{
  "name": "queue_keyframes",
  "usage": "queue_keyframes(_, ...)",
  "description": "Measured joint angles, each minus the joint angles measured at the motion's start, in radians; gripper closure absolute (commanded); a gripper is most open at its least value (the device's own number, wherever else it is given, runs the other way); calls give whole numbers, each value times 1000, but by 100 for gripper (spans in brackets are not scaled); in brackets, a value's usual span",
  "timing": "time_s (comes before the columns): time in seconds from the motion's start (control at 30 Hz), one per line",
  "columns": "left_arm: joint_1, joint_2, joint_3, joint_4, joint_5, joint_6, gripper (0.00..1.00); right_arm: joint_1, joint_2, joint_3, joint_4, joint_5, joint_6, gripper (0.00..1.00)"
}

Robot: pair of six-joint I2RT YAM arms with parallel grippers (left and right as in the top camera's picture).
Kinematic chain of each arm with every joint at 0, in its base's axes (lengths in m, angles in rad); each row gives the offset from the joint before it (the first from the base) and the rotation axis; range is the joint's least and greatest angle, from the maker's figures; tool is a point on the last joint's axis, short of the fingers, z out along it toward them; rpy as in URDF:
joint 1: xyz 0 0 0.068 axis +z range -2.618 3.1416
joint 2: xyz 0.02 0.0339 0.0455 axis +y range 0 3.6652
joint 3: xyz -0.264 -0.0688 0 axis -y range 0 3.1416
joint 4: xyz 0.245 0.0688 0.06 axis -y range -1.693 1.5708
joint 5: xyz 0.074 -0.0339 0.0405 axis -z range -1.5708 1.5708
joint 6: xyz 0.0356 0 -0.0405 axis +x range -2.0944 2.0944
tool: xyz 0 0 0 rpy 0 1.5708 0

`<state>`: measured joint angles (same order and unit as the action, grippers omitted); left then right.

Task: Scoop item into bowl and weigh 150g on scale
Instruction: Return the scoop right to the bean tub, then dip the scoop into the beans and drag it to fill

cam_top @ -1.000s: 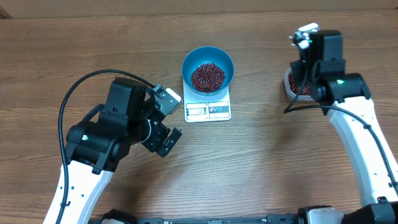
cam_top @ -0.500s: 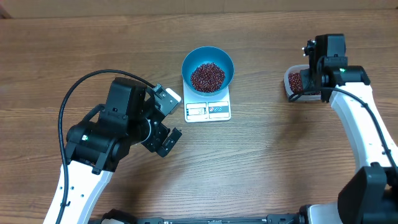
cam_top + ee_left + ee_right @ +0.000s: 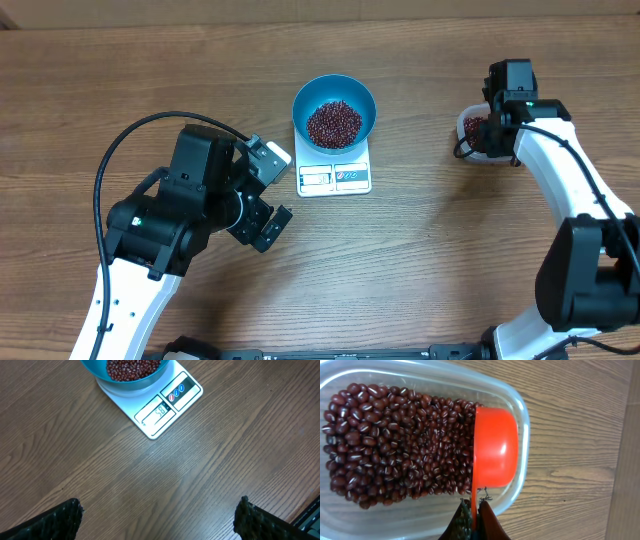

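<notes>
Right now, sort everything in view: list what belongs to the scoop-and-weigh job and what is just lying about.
In the job:
beans in the blue bowl and the clear tub; scale under the bowl; red scoop, gripped by the right end effector.

Idle:
left end effector, open and empty; wooden table.

On the white kitchen scale (image 3: 150,427), the display (image 3: 160,410) shows faint digits that look like 56, seen from the left wrist camera; print on the round red and blue marks (image 3: 176,393) beside it is too small to read.
</notes>
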<state>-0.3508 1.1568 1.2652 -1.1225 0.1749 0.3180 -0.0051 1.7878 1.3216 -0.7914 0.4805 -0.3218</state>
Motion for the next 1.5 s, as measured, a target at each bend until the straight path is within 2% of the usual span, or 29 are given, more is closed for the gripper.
queue_keyframes(0.47,0,0,0,0,0,0,0,0,23,0,-32,18,-19,96)
queue_keyframes(0.87,0,0,0,0,0,0,0,-42,23,0,-84,-144,-2,96)
queue_keyframes(1.17,0,0,0,0,0,0,0,-50,23,2,-77,-262,72,97)
queue_keyframes(1.5,0,0,0,0,0,0,0,-159,23,5,-82,-509,151,96)
